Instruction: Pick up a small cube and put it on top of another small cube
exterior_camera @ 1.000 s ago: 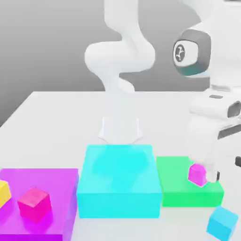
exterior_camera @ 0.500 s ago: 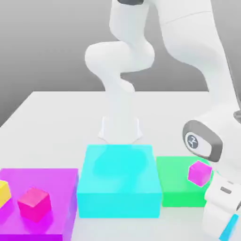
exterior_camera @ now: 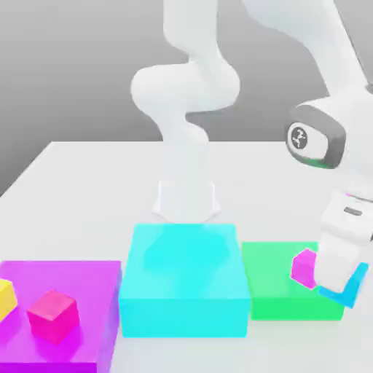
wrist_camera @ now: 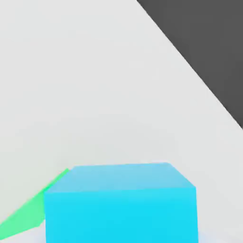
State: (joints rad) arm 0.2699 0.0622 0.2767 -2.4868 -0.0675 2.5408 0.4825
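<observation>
The small sky-blue cube (exterior_camera: 350, 291) hangs lifted off the table at the exterior view's right, with my gripper (exterior_camera: 341, 283) shut on it. In the hand view the same small cube (wrist_camera: 121, 204) sits close under the camera. The other small cube, purple-magenta (exterior_camera: 304, 267), rests upright on the flat green block (exterior_camera: 277, 288). The held cube is just to the right of it in the exterior view, at about the same height, and my hand partly hides the purple cube's right side.
A big cyan block (exterior_camera: 186, 280) stands in front of the arm's base (exterior_camera: 186, 197). At the exterior view's left, a flat magenta block (exterior_camera: 80, 284) carries a hot-pink cube (exterior_camera: 53, 315) and a yellow cube (exterior_camera: 6, 297). The table's edge (wrist_camera: 190, 66) shows in the hand view.
My gripper went down from the purple cube to the sky-blue cube on the table, shut on it, and has lifted it up beside the green block.
</observation>
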